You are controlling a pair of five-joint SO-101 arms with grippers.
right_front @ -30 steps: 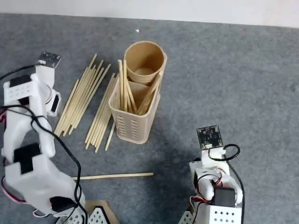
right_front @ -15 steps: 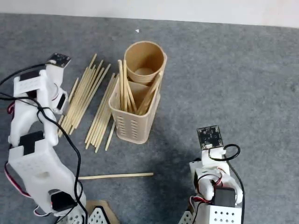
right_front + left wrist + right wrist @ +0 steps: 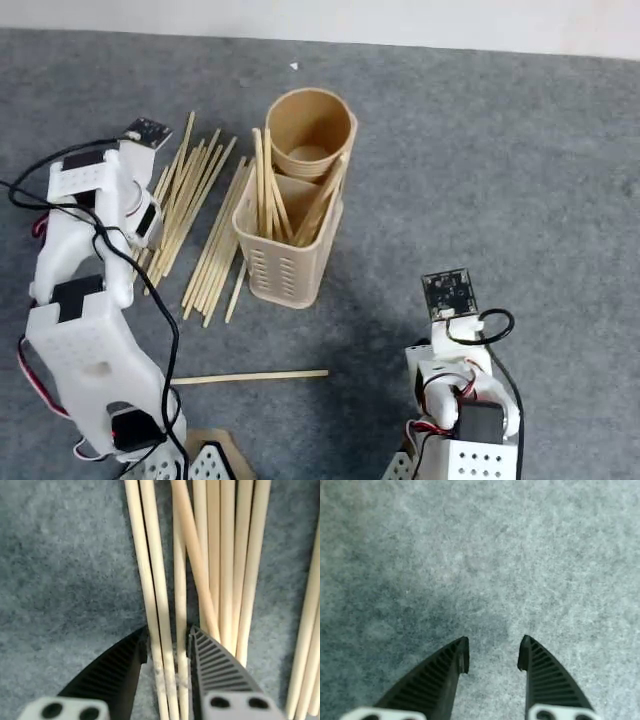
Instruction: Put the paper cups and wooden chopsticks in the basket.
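Note:
A tan slotted basket (image 3: 283, 262) stands mid-table with a paper cup (image 3: 310, 130) in its far end and several wooden chopsticks (image 3: 265, 190) upright in it. Two loose bundles of chopsticks (image 3: 195, 190) lie on the grey mat to its left. My left arm (image 3: 95, 200) is over the outer bundle. My left gripper (image 3: 168, 632) is open low over those sticks (image 3: 220, 555), with three of them running between its fingertips. One chopstick (image 3: 250, 377) lies alone near the front. My right gripper (image 3: 493, 652) is open over bare mat, holding nothing.
The right arm (image 3: 455, 330) sits folded at the front right, away from the basket. Grey mat (image 3: 500, 180) stretches open to the right of the basket. A pale wall edge (image 3: 400, 20) runs along the back.
The left arm has swung right, from beside the outer bundle to over it. The right arm, basket and cup have not moved.

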